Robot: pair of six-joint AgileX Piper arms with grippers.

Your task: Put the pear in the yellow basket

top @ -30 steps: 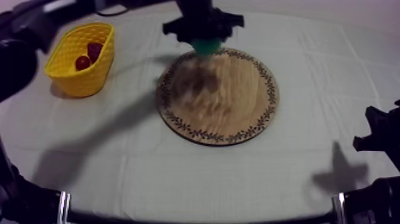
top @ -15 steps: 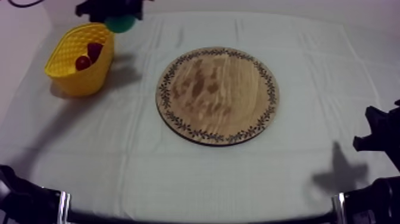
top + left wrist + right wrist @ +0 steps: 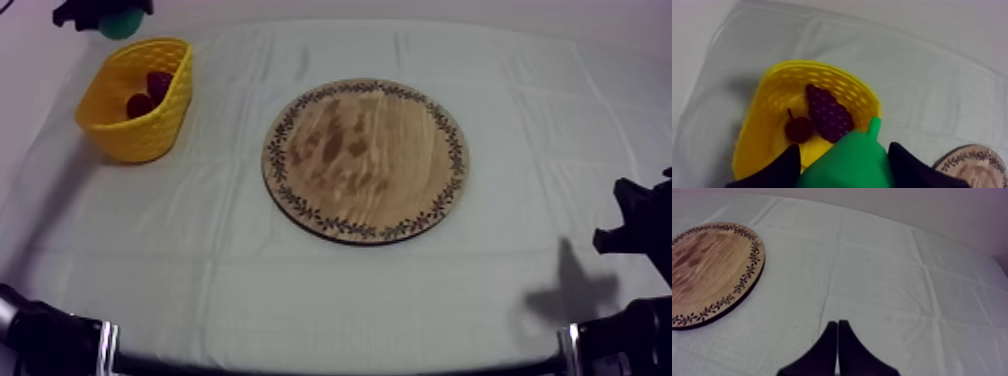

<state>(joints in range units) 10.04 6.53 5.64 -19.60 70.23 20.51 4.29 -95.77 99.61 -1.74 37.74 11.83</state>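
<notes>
Wooden board sits mid-table; the yellow basket holds grapes and a small red fruit. The left gripper clasps the pear by the basket's far end, having travelled leftward since half a second ago. The right gripper rests with its fingers pressed together.

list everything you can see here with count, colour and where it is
wooden board: 1, light brown with a patterned rim, middle of the cloth
yellow basket: 1, yellow, far left of the cloth
bunch of grapes: 1, dark purple, inside the basket
small red fruit: 1, red, inside the basket beside the grapes
pear: 1, green, held in the air by the basket's far end
cloth: 1, grey-white, covering the table
left end effector: 1, black, shut on the pear
right end effector: 1, black, shut on nothing, high above the table's right
</notes>
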